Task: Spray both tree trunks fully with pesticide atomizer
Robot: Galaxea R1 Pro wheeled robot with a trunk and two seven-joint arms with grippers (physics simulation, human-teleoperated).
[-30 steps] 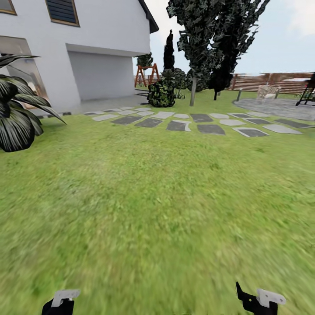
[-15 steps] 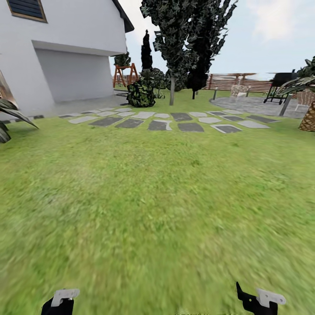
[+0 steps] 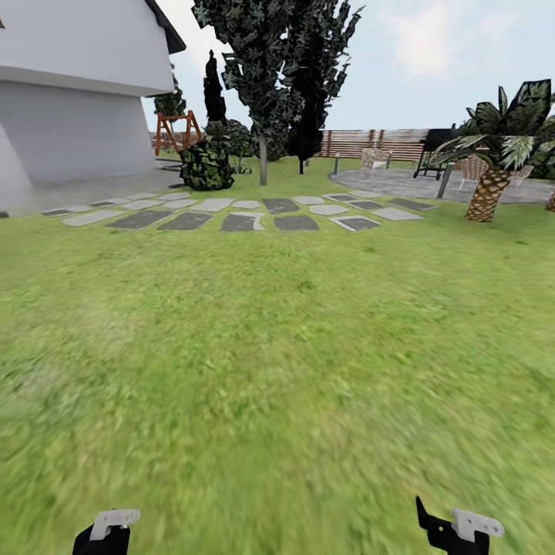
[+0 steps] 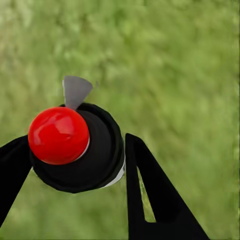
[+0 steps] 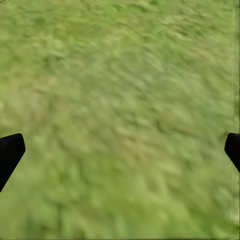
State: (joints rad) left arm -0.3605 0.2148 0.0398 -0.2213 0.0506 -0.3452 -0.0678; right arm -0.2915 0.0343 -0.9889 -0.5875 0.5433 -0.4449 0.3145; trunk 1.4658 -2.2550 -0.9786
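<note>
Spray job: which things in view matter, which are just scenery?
Job: spray bottle clamped in left gripper; tree trunk; right gripper, open over lawn.

Scenery: house, stepping stones, palm, fence, swing frame.

Open lawn ahead, obstacles confined to the far edge.

The lawn (image 3: 277, 347) runs unobstructed from the robot to the flat stepping stones (image 3: 239, 216), which lie level with the grass. Beyond them stand a bush (image 3: 206, 163) and a tree trunk (image 3: 263, 160), near each other, with a bollard (image 3: 336, 163) further right. A palm (image 3: 493, 166) blocks the right side beside the paved patio (image 3: 401, 183); the house (image 3: 73, 92) closes the left. Below both wrists, only bare grass. The left gripper (image 4: 75, 165) carries the atomizer (image 4: 75, 147), filling its jaws; the right gripper (image 5: 120, 155) has wide clear space between its fingers.
</note>
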